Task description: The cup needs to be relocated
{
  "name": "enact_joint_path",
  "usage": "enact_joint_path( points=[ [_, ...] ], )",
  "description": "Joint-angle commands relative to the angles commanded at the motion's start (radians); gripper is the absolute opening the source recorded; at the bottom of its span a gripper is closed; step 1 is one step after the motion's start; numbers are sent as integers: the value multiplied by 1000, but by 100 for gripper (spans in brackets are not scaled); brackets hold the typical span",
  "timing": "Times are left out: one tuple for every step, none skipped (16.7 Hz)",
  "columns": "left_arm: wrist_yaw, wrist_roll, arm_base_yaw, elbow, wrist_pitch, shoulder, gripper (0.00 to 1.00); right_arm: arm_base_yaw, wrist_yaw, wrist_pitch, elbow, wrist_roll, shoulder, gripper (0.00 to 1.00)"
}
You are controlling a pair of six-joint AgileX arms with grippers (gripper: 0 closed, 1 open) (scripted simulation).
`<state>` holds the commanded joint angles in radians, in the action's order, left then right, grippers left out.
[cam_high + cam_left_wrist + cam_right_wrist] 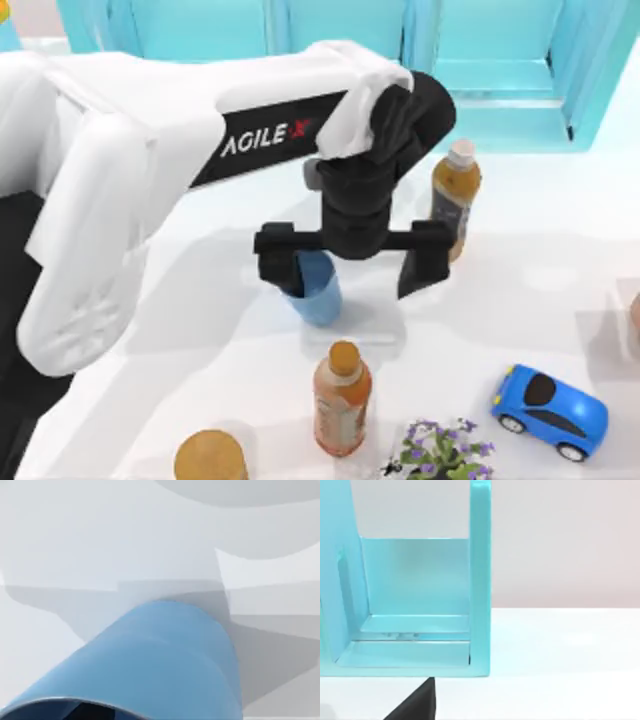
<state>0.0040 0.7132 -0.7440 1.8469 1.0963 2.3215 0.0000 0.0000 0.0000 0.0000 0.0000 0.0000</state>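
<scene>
While the left arm reaches across the white counter [500, 300] from the top view's left, its claw [350, 265] stands with its two black fingers spread wide apart. One finger [280, 262] reaches down at the rim of the cup [320, 292], seemingly inside its mouth, and the other finger [425, 262] hangs well clear on the far side, so nothing is pinched. That small blue tumbler stands near the middle of the counter, directly below the left finger. From the left wrist view the cup [165, 665] sits very close under the camera, its blue wall slanting across the picture and a dark slice of its mouth at the lower edge.

Nearer the front edge of the counter stand an orange-capped bottle [342, 400], a round tan-topped cylinder [210, 458], a small plant with purple flowers [440, 450] and a blue toy car [550, 412]. Just beyond the claw's right finger stands a white-capped bottle [455, 195] of amber liquid. Farthest back runs a turquoise shelf unit [500, 60] along the counter's rear.

Whether the right claw is spread or pressed together I cannot tell; its wrist view faces the turquoise shelf [420, 605] across bare counter.
</scene>
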Motion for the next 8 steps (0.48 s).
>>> enact_joint_path(
  points=[
    [0, 0, 0, -1, -1, 0, 100, 0, 0, 0, 0, 0, 0, 100],
    [0, 0, 0, -1, -1, 0, 100, 0, 0, 0, 0, 0, 0, 100],
    [0, 0, 0, -1, -1, 0, 100, 0, 0, 0, 0, 0, 0, 100],
    [0, 0, 0, -1, -1, 0, 100, 0, 0, 0, 0, 0, 0, 100],
    [0, 0, 0, -1, -1, 0, 92, 0, 0, 0, 0, 0, 0, 100],
    [0, 0, 0, -1, -1, 0, 85, 0, 0, 0, 0, 0, 0, 100],
    [0, 0, 0, -1, -1, 0, 77, 0, 0, 0, 0, 0, 0, 100],
    [0, 0, 0, -1, -1, 0, 70, 0, 0, 0, 0, 0, 0, 100]
  ],
)
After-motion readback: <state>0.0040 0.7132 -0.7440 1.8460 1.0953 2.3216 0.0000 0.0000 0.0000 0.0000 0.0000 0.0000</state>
